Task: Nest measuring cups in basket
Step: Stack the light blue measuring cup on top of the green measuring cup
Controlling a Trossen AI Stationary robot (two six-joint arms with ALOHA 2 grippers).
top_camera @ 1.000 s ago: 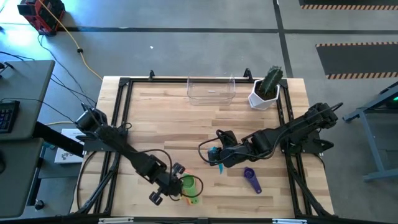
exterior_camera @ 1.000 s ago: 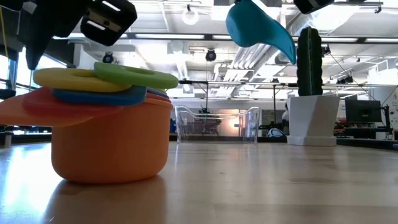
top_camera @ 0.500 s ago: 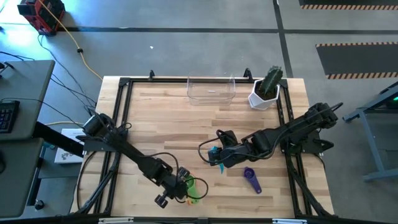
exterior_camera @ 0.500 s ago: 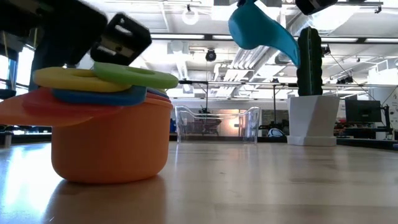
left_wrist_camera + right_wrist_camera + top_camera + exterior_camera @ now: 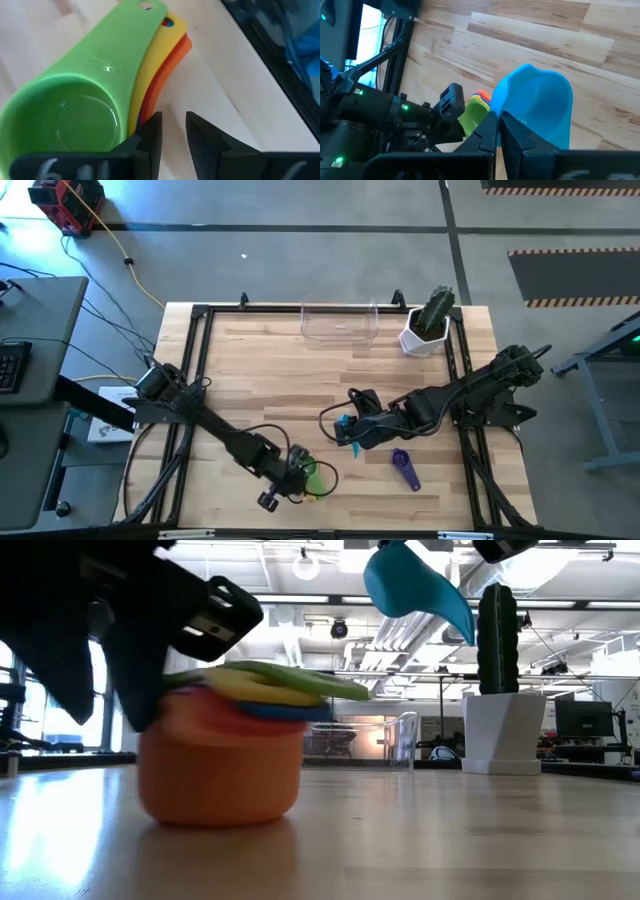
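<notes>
Shifted right: cup stack (image 5: 222, 755), left tool (image 5: 289, 476) against it, fingers narrowly apart. Right tool (image 5: 345, 430) clamps teal cup (image 5: 412, 585) aloft mid-table. Basket (image 5: 340, 324) far edge; purple cup (image 5: 405, 468) near right.

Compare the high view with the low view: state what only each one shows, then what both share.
Only the high view shows the purple cup lying on the table and both whole arms, with the left hand at the nested stack.

Only the low view shows the orange cup at the stack's bottom, with the red, blue and yellow cups under the green one, and the room behind.

Both show the teal cup in the right hand, the basket and the cactus pot.
</notes>
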